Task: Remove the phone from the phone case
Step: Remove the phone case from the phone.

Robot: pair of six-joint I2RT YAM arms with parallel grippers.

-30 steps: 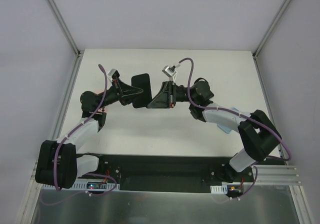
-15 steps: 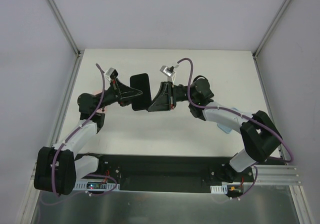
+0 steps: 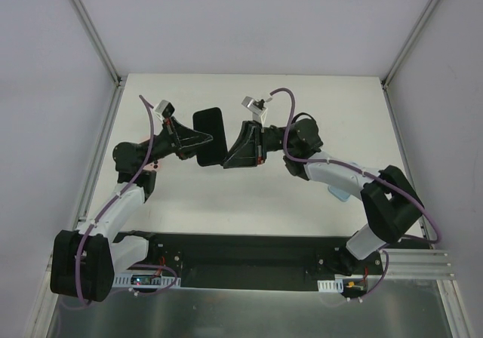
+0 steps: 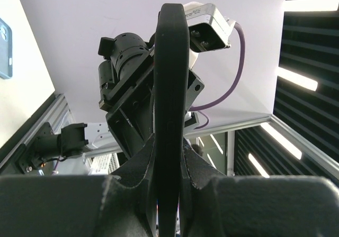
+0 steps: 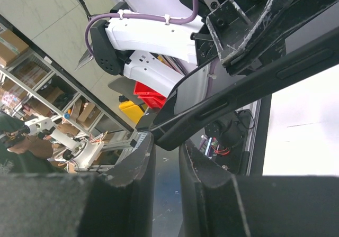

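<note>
Shifted left, phone (image 3: 210,127) hangs between left tool (image 3: 201,144) and right tool (image 3: 226,155).

Top camera sits high above and behind the phone (image 3: 210,138), looking steeply down over the whole tabletop (image 3: 317,112). Both wrist cameras are right up against that phone, sighting along its thin edge from opposite sides, facing one another. The phone's in all three views.
</note>
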